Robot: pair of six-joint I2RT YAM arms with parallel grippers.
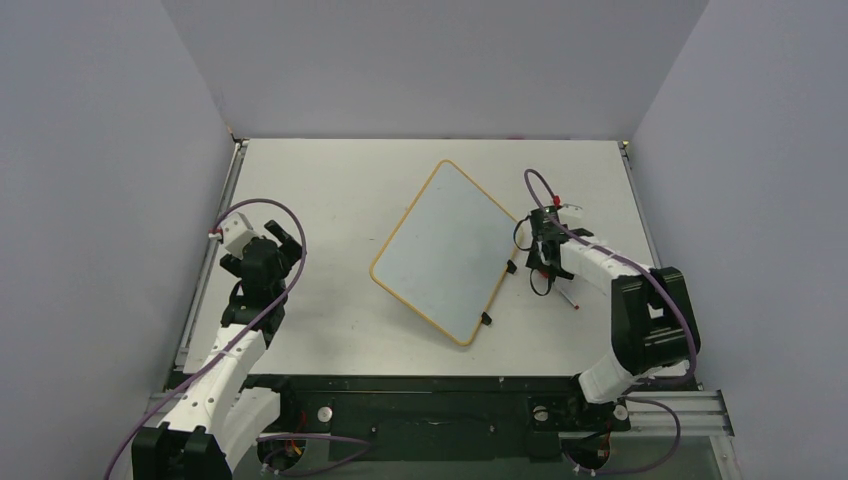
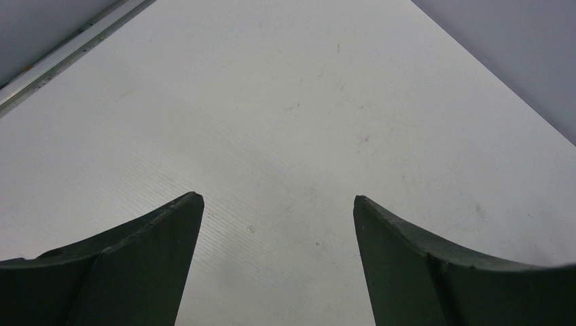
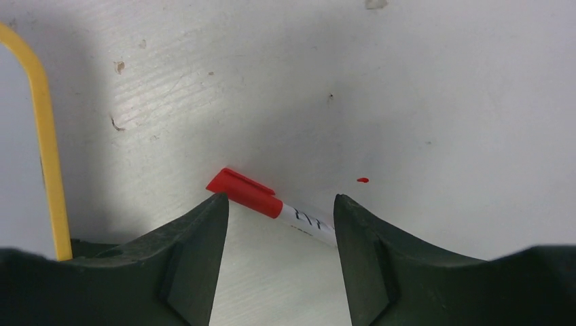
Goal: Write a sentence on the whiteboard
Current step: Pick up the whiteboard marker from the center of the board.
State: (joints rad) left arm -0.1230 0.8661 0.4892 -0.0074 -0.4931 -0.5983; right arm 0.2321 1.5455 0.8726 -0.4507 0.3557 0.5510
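Right gripper (image 3: pixel 280 204) half-open, straddling capped red marker (image 3: pixel 246 193) on table (image 1: pixel 330 180); not yet clamped. Whiteboard (image 1: pixel 440 250) mid-table, just beside it, blank (nothing written). Left gripper (image 2: pixel 278 202) wide, empty.

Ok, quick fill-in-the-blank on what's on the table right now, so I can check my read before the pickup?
1. The white-barrelled marker pen on the white table has a ___ cap.
2. The pen lies ___ the open jaws of the right gripper.
3. The white rounded-corner board with a thin orange-yellow frame carries ___ small black clips on one edge.
4. The left gripper, jaws open over bare table, holds ___.
Missing words: red; between; two; nothing.
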